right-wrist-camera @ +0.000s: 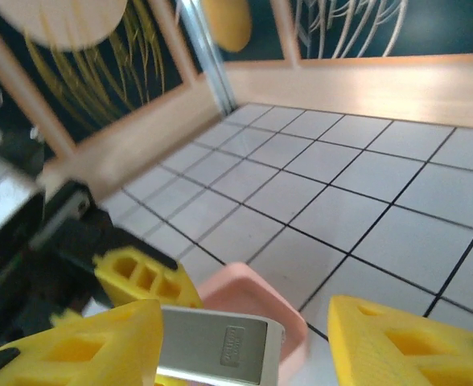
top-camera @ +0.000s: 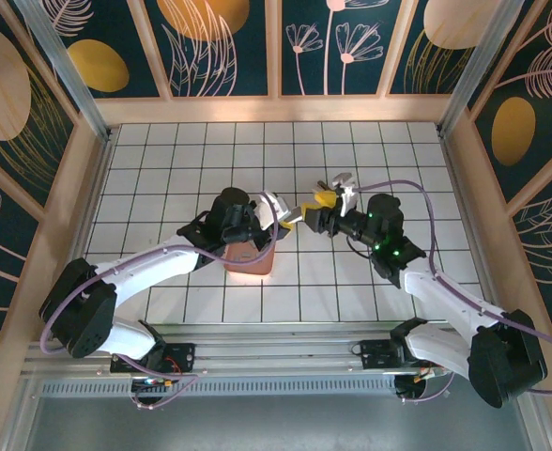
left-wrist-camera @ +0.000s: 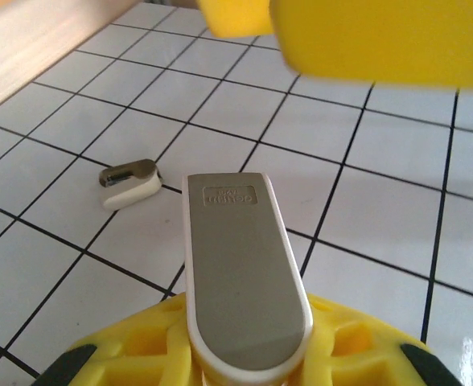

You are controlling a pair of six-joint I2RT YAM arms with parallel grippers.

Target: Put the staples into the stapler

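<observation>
Overhead, the left arm is reaching in from the lower left of the frame toward the middle of the white tiled table. A salmon-pink box is sitting on the tiles under its wrist. Just right of that, at mid-frame, the left gripper is pinching the stapler and pointing its free end to the right. In the left wrist view the stapler's grey plate with its white rim is running up from the bottom centre, seated between yellow fingers, and it is appearing raised above the tiles. Further right, the right gripper is facing it with its jaws spread and not clamping anything. In the right wrist view the stapler's grey end is lying between that gripper's two yellow fingers. It is sitting close against the left one and leaving a clear gap to the right one, though whether it is touching cannot be told. The pink box is showing just behind it. Slightly above the right gripper in the overhead frame, a small grey-and-white piece is lying flat on a tile. It is sitting at the middle left of the left wrist view, and what it is cannot be told. The right arm is trailing off to the lower right.
</observation>
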